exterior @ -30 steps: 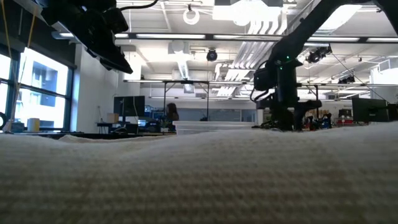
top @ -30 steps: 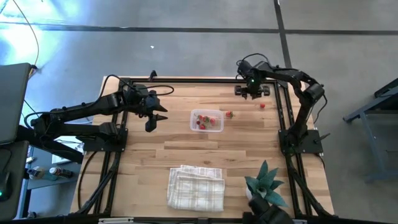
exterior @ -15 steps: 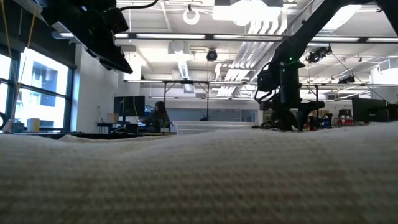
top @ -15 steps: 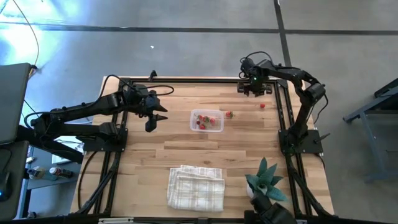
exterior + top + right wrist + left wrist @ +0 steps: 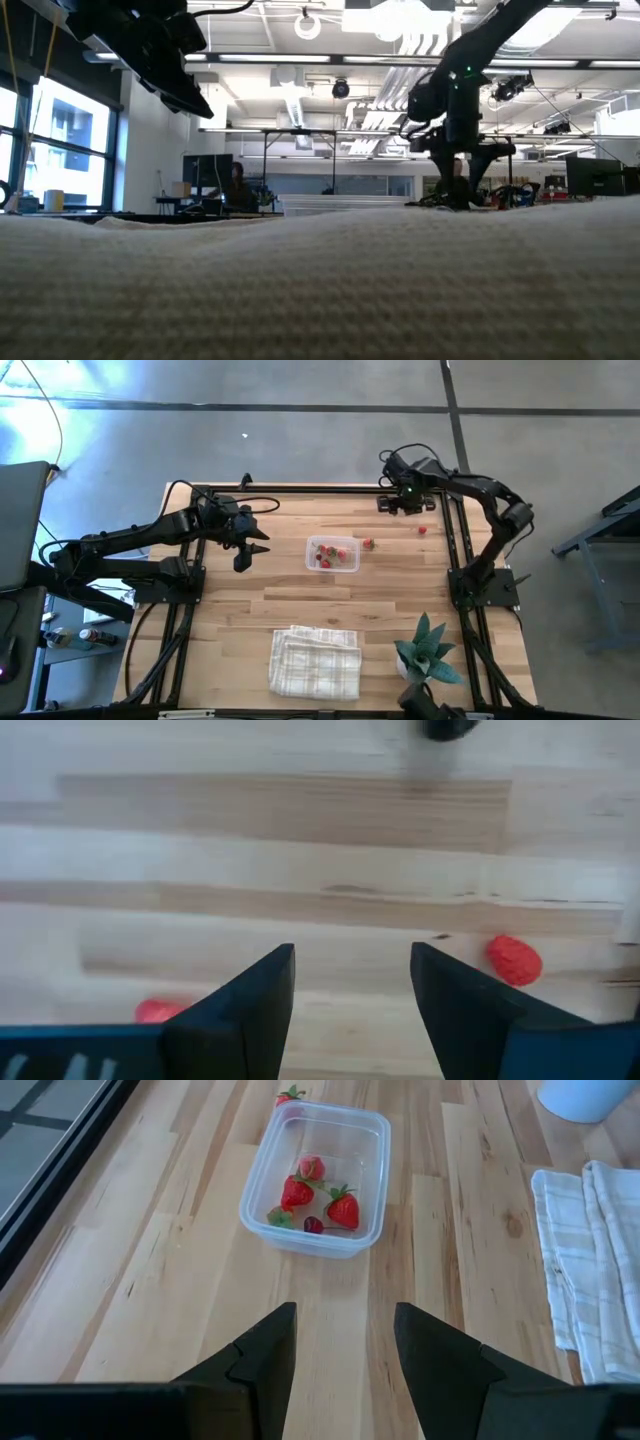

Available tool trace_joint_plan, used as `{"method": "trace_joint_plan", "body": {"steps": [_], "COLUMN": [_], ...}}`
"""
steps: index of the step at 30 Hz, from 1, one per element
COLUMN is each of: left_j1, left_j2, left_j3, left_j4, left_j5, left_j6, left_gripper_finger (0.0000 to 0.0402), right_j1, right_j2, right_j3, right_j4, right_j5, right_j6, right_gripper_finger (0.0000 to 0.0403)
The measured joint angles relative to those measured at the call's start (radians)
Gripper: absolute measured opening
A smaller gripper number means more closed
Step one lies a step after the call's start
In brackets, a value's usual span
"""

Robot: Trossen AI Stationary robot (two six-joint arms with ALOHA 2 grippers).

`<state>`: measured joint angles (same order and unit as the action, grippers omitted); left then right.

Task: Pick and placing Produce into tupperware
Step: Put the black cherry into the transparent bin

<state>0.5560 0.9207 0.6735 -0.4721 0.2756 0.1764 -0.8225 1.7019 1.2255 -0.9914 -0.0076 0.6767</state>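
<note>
Several strawberries (image 5: 342, 1210) lay in tupperware (image 5: 333, 554) | two loose strawberries (image 5: 368, 544) remained | right gripper (image 5: 350, 985) spread empty at far edge | left gripper (image 5: 345, 1342) spread, idle

Nothing readable anywhere in these shots, honestly: no text, labels, brand marks, numbers or signs could be made out on anything, on the table or in the room behind it.
</note>
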Motion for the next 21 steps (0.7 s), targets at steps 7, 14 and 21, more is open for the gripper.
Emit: {"method": "trace_joint_plan", "body": {"steps": [7,14,21], "left_j1": [0.0,0.0,0.0], "left_j2": [0.0,0.0,0.0], "left_j3": [0.0,0.0,0.0], "left_j4": [0.0,0.0,0.0], "left_j5": [0.0,0.0,0.0], "left_j6": [0.0,0.0,0.0], "left_gripper_finger": [0.0159,0.0159,0.0159], "right_j1": [-0.038,-0.047,-0.074], "right_j2": [-0.004,-0.003,-0.002], "right_j3": [0.0,0.0,0.0], "right_j4": [0.069,0.102,0.101], "right_j5": [0.008,-0.011,0.012], "right_j6": [0.002,-0.008,0.033], "right_gripper_finger": [0.0193,0.0193,0.0193]}}
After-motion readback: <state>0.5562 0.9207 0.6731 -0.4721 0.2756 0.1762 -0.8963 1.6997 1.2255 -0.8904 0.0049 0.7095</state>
